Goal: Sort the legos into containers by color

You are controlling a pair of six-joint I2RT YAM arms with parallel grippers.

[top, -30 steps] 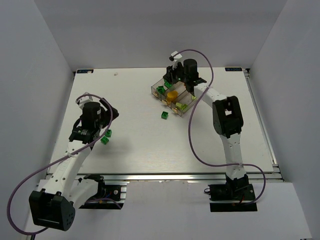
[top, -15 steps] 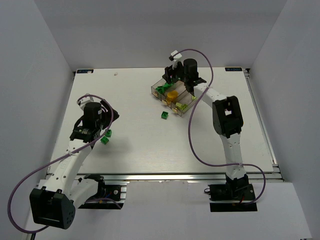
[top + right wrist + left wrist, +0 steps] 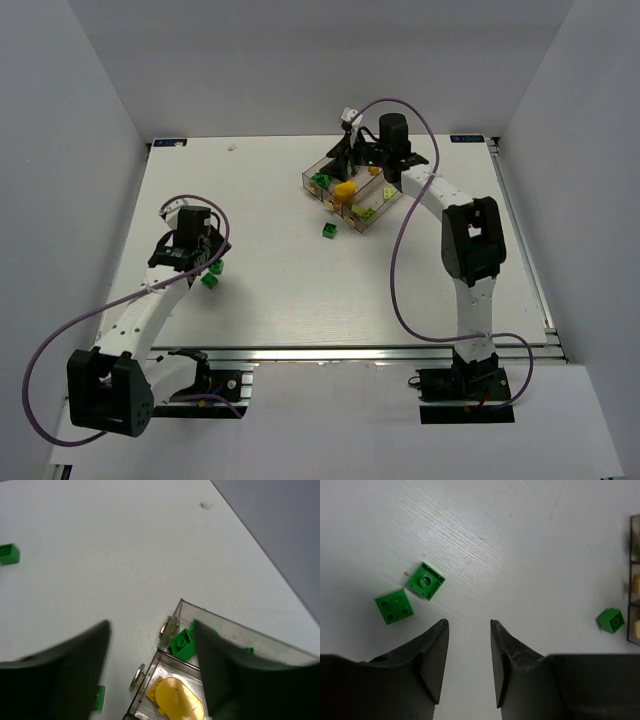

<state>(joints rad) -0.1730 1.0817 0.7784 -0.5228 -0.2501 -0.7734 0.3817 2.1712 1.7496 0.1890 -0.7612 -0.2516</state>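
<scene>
Two dark green legos (image 3: 425, 580) (image 3: 394, 606) lie on the white table just ahead and left of my left gripper (image 3: 469, 622), whose jaws stand apart with only bare table between them. From above they show as green legos (image 3: 211, 279) beside the left gripper (image 3: 207, 262). Another green lego (image 3: 328, 230) (image 3: 610, 619) lies near the containers (image 3: 338, 168). My right gripper (image 3: 151, 625) hovers open over the containers' corner (image 3: 181, 602). Inside them lie a green lego (image 3: 182, 642) and a yellow piece (image 3: 177, 700).
A pale yellow-green brick (image 3: 367, 213) sits in the near compartment. White walls close off the table's left, right and back. In the right wrist view, a green brick (image 3: 8, 553) lies far off on the table.
The left gripper's jaws have narrowed and its arm has swung slightly toward the two green bricks. The right arm has shifted a little right and turned over the containers.
</scene>
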